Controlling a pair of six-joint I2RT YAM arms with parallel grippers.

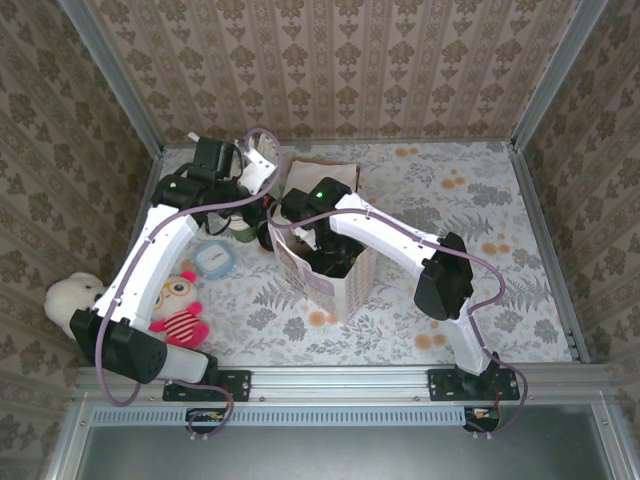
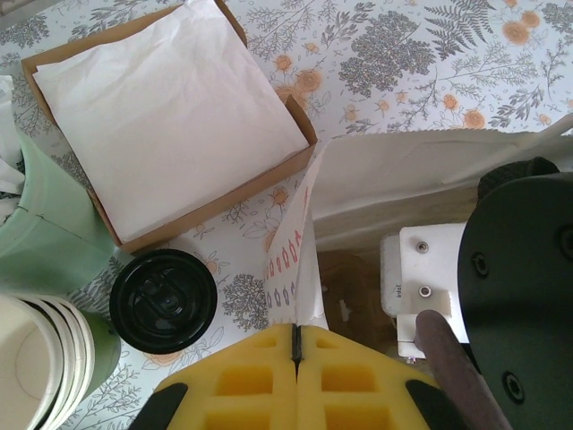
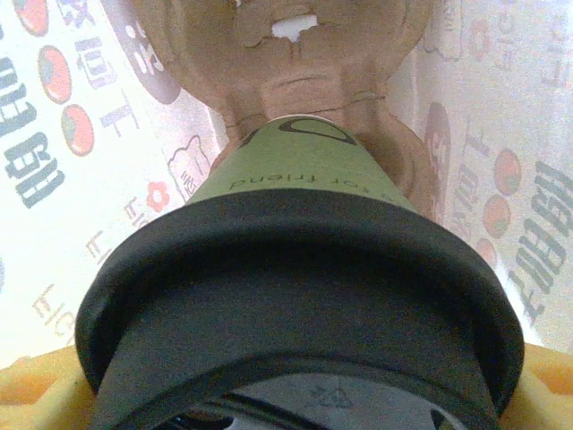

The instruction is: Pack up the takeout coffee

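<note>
Coffee cup [image 3: 286, 260], olive green with a black lid, stands upright deep inside a printed paper bag [image 1: 325, 285]. Its base sits in or just above one pocket of a brown cardboard drink carrier [image 3: 304, 90] on the bag's floor; which of the two cannot be told. The right gripper [image 3: 286, 403] reaches straight down into the bag, and its yellow fingers [image 3: 27, 394] lie spread wide against opposite sides of the lid, apparently clamped on it. The cup's long axis runs straight down from the jaws toward the carrier, so the coming move looks like a plain vertical one: settle the cup into the pocket, then let go. The left gripper [image 2: 295, 345] has its yellow pads pressed together on the bag's left top edge, holding the mouth open. A black lid with no cup [image 2: 164, 300] under it lies on the flowered table just outside the bag, beside a box of white napkins [image 2: 170, 116], and is closer to the left arm than to the right.
</note>
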